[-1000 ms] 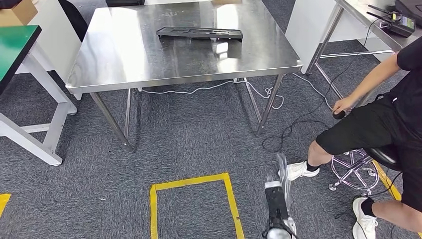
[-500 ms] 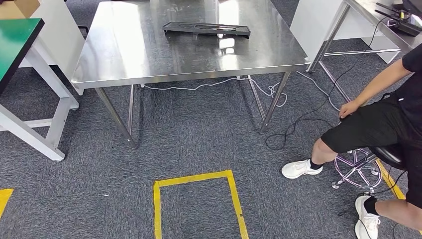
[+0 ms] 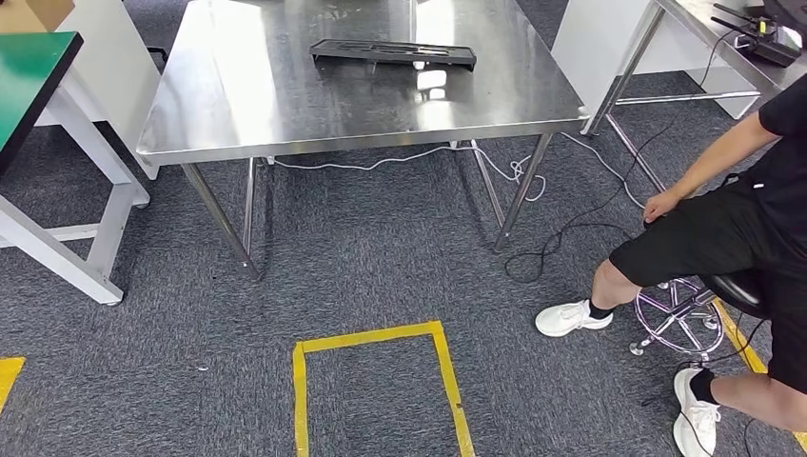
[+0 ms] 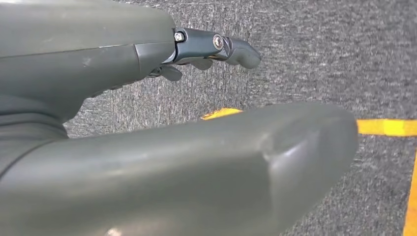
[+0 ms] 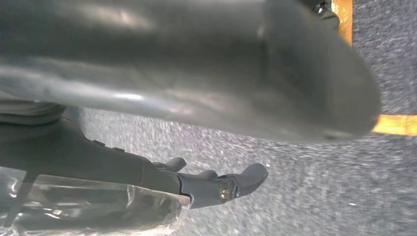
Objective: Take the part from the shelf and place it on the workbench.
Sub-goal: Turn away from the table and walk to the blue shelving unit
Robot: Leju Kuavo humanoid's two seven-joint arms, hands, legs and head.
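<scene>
Fingers (image 4: 231, 48) of the left hand (image 4: 147, 147) lie nearly straight and apart from the thick thumb, with nothing between them; the hand hangs over grey carpet (image 3: 381, 257) with yellow tape beneath it. Right hand (image 5: 196, 98): its fingers (image 5: 236, 184) are also stretched out and separated from the thumb. A clear plastic film (image 5: 93, 209) lies against the underside of that hand; whether the fingers pinch it I cannot tell. Both wrist views look down at the floor.

Task item: the part (image 3: 392, 51), a long, flat black piece, lies on the steel workbench (image 3: 285, 105), toward the far side, roughly parallel to the front edge and well back from it. It rests free, no hand near it.

Edges and room: the workbench front edge runs almost straight across the head view, thin legs at each front corner. A yellow tape rectangle (image 3: 371, 335) marks the carpet in front of the bench, with open carpet between the two. On the left, a white-framed table with a green top (image 3: 29, 76) stands close to the bench's left corner. On the right, a seated person (image 3: 733, 228) in black on a stool (image 3: 680, 319) has legs stretched onto the carpet, one shoe near the tape rectangle's right side. Loose cables (image 3: 561, 228) trail over the floor between the bench's right leg and the person.
</scene>
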